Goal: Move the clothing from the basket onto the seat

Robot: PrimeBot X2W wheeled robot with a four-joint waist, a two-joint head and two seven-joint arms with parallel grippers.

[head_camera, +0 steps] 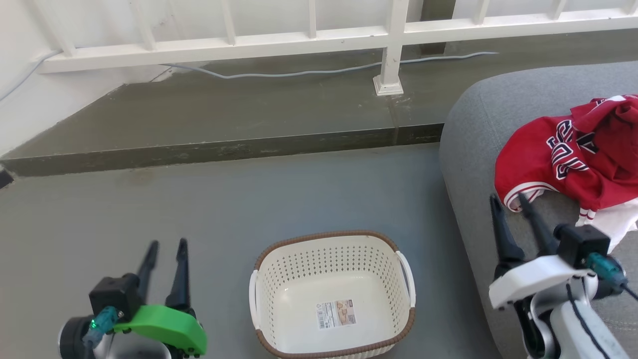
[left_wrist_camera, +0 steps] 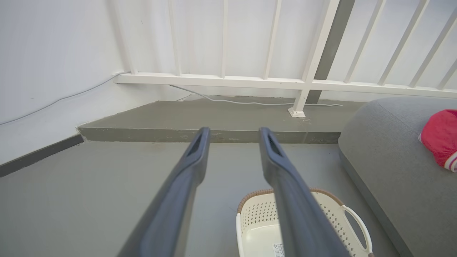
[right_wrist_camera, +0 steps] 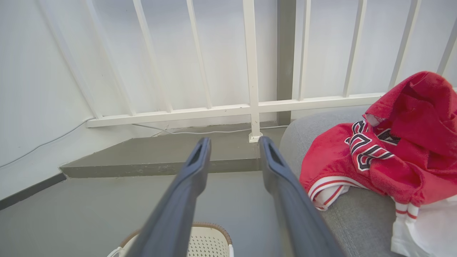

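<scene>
Some clothing (head_camera: 578, 159), edge cropped, perhaps folded

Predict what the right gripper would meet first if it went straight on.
Probably the raised step, near the railing post; the right gripper's line passes beside the clothing. Depth is unclear.

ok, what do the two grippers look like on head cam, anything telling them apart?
Both have two long, tapering dark fingers, a black block and a teal connector at the base. The left gripper carries a bright green shell; the right gripper a white shell, with a black cable running down its pale forearm.
</scene>
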